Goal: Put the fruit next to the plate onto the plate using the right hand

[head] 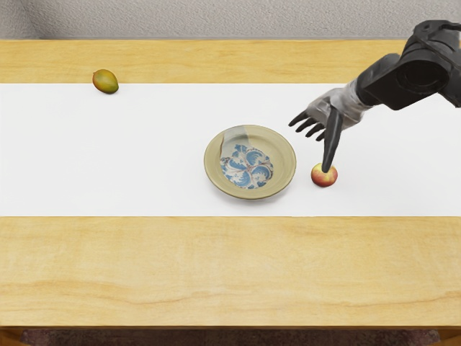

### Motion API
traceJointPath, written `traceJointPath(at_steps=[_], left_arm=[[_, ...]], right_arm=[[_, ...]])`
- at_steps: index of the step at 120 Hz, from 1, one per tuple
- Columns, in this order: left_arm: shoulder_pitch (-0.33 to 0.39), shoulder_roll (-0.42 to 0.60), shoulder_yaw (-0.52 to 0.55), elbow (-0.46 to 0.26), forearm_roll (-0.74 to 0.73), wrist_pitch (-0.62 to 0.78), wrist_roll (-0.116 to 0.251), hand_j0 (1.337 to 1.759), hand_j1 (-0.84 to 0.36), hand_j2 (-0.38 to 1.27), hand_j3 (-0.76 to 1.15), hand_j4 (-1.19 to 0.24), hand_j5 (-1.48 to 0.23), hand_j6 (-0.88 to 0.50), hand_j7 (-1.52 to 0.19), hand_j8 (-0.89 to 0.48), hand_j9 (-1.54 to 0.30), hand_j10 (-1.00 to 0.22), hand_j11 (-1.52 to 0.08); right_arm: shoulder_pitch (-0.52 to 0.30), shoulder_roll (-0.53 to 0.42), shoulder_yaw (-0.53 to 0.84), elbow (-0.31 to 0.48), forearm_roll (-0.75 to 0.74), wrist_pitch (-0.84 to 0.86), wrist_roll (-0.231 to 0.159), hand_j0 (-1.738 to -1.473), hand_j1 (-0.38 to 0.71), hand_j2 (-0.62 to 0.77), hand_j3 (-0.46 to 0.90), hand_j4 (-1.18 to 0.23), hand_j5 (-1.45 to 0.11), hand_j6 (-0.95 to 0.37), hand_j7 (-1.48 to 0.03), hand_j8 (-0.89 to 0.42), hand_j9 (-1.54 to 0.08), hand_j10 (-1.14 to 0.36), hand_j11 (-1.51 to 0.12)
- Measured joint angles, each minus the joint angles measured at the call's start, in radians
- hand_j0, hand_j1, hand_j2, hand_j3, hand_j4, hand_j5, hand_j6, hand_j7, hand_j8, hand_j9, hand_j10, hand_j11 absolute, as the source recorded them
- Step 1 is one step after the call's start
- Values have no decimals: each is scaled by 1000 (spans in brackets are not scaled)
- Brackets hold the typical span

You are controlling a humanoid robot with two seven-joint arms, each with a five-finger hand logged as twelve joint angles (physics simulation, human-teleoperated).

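While the right arm (410, 68) is reaching in from the upper right edge and slanting down toward the middle of the table (216, 267), the right hand (325, 119) is hovering just above and slightly behind the small red-and-yellow apple (324, 175). The forearm is running down and to the left, with the wrist bending so that the palm is facing the tabletop. The fingers (301, 120) are spreading wide and holding nothing. Several are fanning out to the left toward the plate, while one long digit (332, 148) is pointing almost straight down, its tip appearing to meet the top of the apple (whether it is really touching or only overlapping in this view, I cannot tell). The apple is resting on the white runner (108, 158), just beside the right rim of the plate (285, 150) and apart from it. The plate, olive-edged with a blue and white pattern at its centre, is sitting near the middle of the runner. A green and orange mango-like fruit (105, 81) is lying well apart, at the runner's far left edge.
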Motion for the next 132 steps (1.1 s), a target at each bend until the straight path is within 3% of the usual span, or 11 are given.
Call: traceJointPath(at_steps=[18,44,64,80,101,132], left_arm=[[1,0,0,0,0,0,0,1658,349,0,0,0,0,-1,0,-1,0,0,0],[0,0,0,0,0,0,0,1658,349,0,0,0,0,-1,0,-1,0,0,0],[0,0,0,0,0,0,0,1658,349,0,0,0,0,-1,0,-1,0,0,0],[0,0,0,0,0,0,0,1658,349,0,0,-1,0,-1,0,-1,0,0,0],[0,0,0,0,0,0,0,1658,349,0,0,-1,0,-1,0,-1,0,0,0],[0,0,0,0,0,0,0,1658,349,0,0,-1,0,-1,0,-1,0,0,0]], right_arm=[[79,88,-122,39,-83,-45,0,-1658,-349,0,0,-1,0,-1,0,-1,0,-1,0],[131,97,-214,138,-154,-302,0,-1658,-349,0,0,-1,0,-2,0,-1,0,-1,0],[146,5,-291,357,-167,-600,0,-1658,-349,0,0,-2,0,-2,0,-2,0,-1,0],[107,-60,-310,480,-237,-756,0,-1658,-349,0,0,-2,-1,-3,0,-2,-1,-2,-1],[63,-96,-320,581,-295,-908,0,-1658,-227,-20,0,-104,-133,-105,-133,-104,-133,-103,-133],[-18,-105,-322,635,-378,-1049,0,-1658,-165,-30,0,-156,-201,-157,-201,-156,-201,-156,-201]])
